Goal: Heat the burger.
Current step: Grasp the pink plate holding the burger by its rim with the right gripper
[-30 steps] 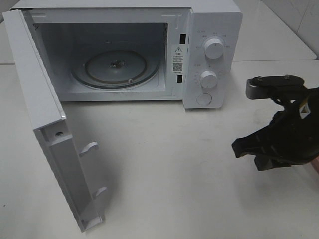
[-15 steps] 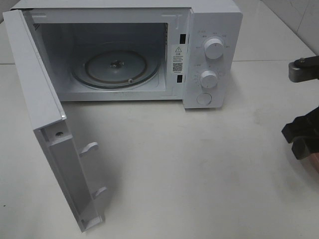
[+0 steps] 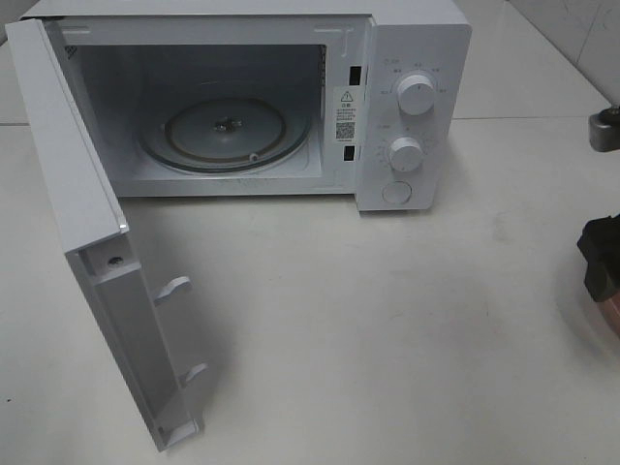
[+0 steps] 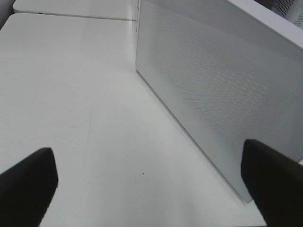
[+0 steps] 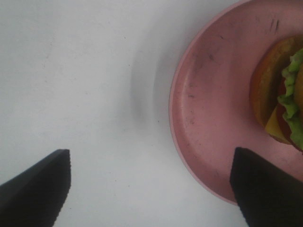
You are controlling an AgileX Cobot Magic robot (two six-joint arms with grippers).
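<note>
A plain white table (image 3: 387,320) is filling the scene, with a white microwave (image 3: 412,58) standing at the back, its door (image 3: 87,223) swung wide and its glass turntable (image 3: 225,131) lying bare. I am working on the fetching step. The oven is ready to be loaded, and I am hanging my right gripper (image 5: 149,158) at the table's right edge, above the pink plate (image 5: 208,104) that is carrying the burger (image 5: 279,94). The fingers (image 5: 33,189) are standing wide apart with nothing between them. The burger is sitting off to one side of the gap, only partly in the right wrist view. So I judge that I next need to shift across until the bun sits between the fingers, then come down and close gently so the layers do not squash or slide. My left gripper (image 4: 147,147) is waiting outside the open door, spread wide and empty. Compared with a second ago, my right arm is no longer out over the table beside the microwave. It is drawn back to the edge, and its fingers are still spread. The microwave and door are standing unchanged.
</note>
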